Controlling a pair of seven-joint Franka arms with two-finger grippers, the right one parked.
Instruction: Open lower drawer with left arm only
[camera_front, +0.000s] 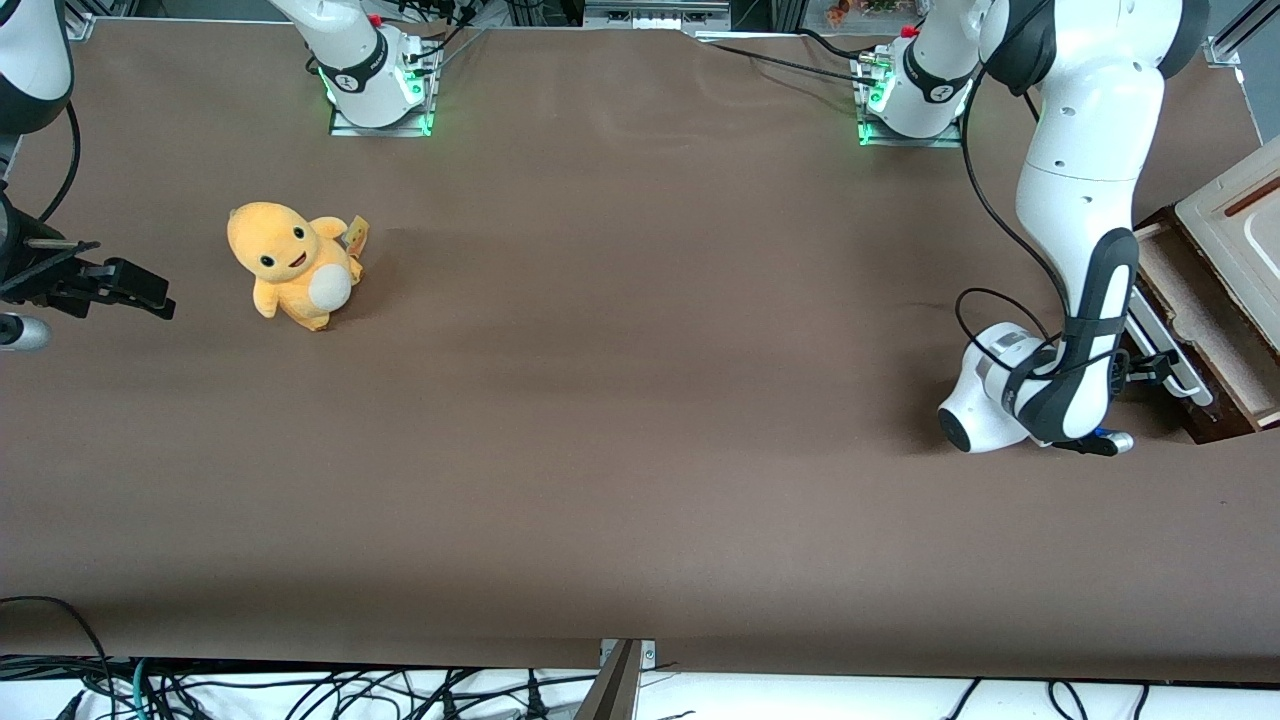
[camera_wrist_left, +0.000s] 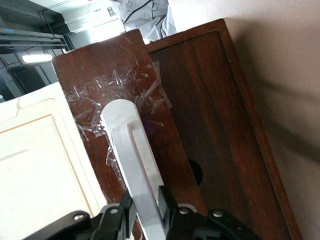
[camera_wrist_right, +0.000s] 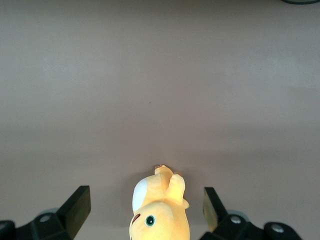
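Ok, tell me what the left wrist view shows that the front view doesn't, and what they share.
Only the left wrist view shows the gripper closed on the white handle, and clear tape on the dark drawer front.

Only the front view shows the whole brown table, the yellow plush toy toward the parked arm's end, the left arm reaching down to the drawer, and the drawer's pale lining, so it is pulled partly out.

Both show the lower drawer, its handle and the cream top panel.
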